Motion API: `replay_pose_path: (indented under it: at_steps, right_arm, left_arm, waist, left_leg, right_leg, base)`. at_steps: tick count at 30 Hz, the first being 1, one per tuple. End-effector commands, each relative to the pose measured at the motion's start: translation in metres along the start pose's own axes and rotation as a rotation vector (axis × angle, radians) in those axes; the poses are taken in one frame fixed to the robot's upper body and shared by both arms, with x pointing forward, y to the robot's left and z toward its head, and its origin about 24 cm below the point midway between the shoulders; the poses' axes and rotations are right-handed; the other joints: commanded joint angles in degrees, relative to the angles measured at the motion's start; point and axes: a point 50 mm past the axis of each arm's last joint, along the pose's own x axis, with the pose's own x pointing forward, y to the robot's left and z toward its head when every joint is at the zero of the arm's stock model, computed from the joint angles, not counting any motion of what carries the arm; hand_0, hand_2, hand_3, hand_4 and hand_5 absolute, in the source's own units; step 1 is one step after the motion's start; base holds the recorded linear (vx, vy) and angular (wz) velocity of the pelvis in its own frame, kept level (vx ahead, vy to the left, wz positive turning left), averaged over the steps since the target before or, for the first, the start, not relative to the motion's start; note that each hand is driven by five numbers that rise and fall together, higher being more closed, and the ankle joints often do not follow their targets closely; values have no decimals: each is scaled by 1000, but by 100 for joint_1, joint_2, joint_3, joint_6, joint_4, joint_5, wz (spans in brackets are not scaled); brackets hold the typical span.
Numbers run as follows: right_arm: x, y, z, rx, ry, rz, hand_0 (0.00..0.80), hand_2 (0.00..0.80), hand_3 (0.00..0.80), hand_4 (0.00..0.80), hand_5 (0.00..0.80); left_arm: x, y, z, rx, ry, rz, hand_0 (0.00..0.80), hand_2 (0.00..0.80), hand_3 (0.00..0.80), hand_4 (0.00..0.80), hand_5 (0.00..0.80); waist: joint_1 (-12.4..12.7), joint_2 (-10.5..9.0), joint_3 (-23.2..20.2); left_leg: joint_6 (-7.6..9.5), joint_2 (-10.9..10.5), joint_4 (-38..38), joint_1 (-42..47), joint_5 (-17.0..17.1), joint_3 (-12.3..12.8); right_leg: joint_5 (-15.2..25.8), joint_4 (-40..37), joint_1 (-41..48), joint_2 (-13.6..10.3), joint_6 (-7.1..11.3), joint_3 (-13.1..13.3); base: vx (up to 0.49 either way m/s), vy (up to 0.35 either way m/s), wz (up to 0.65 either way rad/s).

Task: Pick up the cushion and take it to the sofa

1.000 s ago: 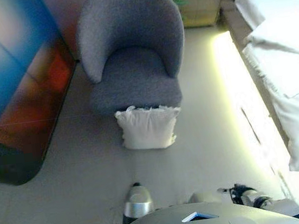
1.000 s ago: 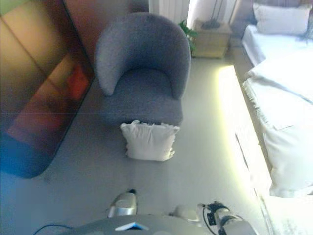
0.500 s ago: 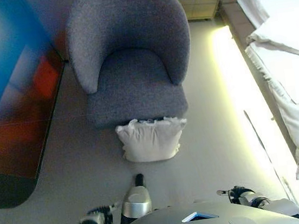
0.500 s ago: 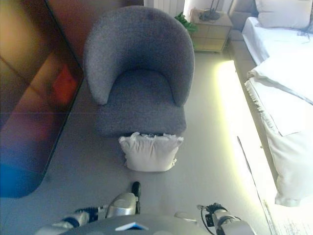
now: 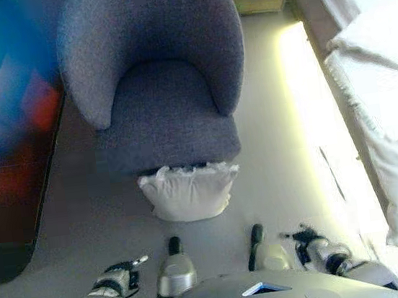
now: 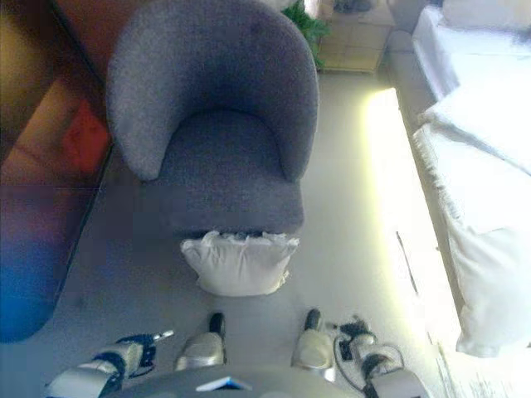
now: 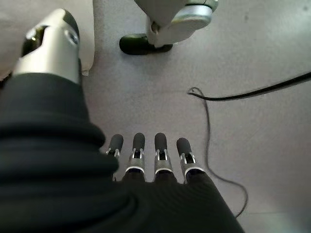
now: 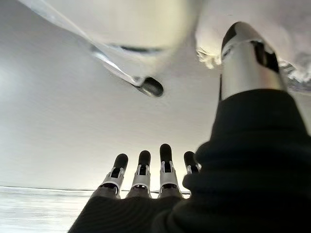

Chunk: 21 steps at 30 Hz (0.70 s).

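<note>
Now nearer: cushion against armchair (both larger in view).

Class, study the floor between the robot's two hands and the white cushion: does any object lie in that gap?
Nothing visible does. The cushion leans against the grey armchair, with bare floor between it and the left hand and right hand.

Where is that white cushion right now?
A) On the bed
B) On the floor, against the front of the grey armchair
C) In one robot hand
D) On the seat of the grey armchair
B: the cushion stands on the floor against the grey armchair's front edge; neither robot hand holds it.
</note>
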Motion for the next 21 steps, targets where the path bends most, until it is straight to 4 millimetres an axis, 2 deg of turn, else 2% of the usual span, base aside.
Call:
replay_pose_path:
  at_steps: [1,4,7,10,12,15,16,18,19,20,21]
  right_arm:
    - [2,-14,18,-52,-90,-25,0,0,0,0,0]
    - [2,-21,30,-35,-138,-77,0,0,0,0,0]
    - [0,-37,73,25,-281,-185,0,0,0,0,0]
    - [-12,-46,127,16,-464,-287,0,0,0,0,0]
    - [-22,-50,152,36,-589,-306,0,0,0,0,0]
    - [-37,-62,177,33,-737,-360,0,0,0,0,0]
    - [-43,-68,185,38,-776,-379,0,0,0,0,0]
    - [-49,-77,193,57,-819,-409,0,0,0,0,0]
    - [-51,-81,196,59,-848,-437,0,0,0,0,0]
    - [-54,-83,201,67,-872,-470,0,0,0,0,0]
    - [-58,-84,208,83,-892,-494,0,0,0,0,0]
  left_arm:
    - [-1,0,11,-34,-36,44,0,0,0,0,0]
    - [-4,-9,23,-44,-108,18,0,0,0,0,0]
    - [-13,-20,55,-254,-203,-12,0,0,0,0,0]
    - [-32,-19,111,-364,-423,-12,0,0,0,0,0]
    - [-49,-15,143,-405,-577,18,0,0,0,0,0]
    - [-82,2,187,-441,-826,149,0,0,0,0,0]
    - [-88,5,196,-479,-831,120,0,0,0,0,0]
    - [-100,18,209,-494,-955,188,0,0,0,0,0]
    - [-105,21,218,-544,-965,125,0,0,0,0,0]
    - [-111,23,222,-517,-1004,240,0,0,0,0,0]
    - [-117,23,228,-512,-1044,250,0,0,0,0,0]
  waist:
    - [8,-87,226]
    - [91,-45,381]
    - [110,85,762]
    - [45,200,1189]
    - [-6,216,1393]
    - [-56,113,1754]
    - [-71,57,1869]
    - [-94,-104,1982]
    - [-108,-189,2000]
    - [-106,-237,2000]
    - [-110,-287,2000]
  left_leg:
    - [286,-67,670,-449,-158,-255]
    - [97,123,852,-634,-79,-378]
    - [-25,251,1068,-1148,21,-434]
    - [-110,287,1322,-1866,150,-343]
    - [-95,259,1449,-2292,177,-238]
    - [10,117,1642,-2854,185,-262]
    - [30,85,1728,-3033,170,-273]
    - [75,60,1911,-3302,110,-292]
    - [88,49,2011,-3526,76,-325]
    - [114,34,2122,-3717,13,-361]
    - [129,23,2200,-3887,-18,-404]
  right_leg:
    - [63,150,25,-476,267,214]
    - [-50,227,39,-430,178,56]
    - [-133,438,-346,-419,89,-99]
    - [-191,737,-974,-464,5,-244]
    - [-199,980,-1484,-475,-9,-245]
    - [-195,1350,-2150,-467,9,-175]
    - [-194,1443,-2331,-471,22,-144]
    - [-189,1571,-2559,-453,32,-110]
    - [-161,1616,-2745,-449,49,-101]
    - [-167,1680,-2902,-450,60,-91]
    - [-151,1712,-3031,-444,72,-82]
  base:
    - [104,-182,22]
    - [-13,-123,24]
    - [-295,-29,20]
    - [-309,14,20]
    - [-257,3,35]
    - [-181,21,43]
    - [-88,2,21]
    - [-30,-64,-3]
    - [21,-103,-6]
    - [26,-114,3]
    - [37,-67,12]
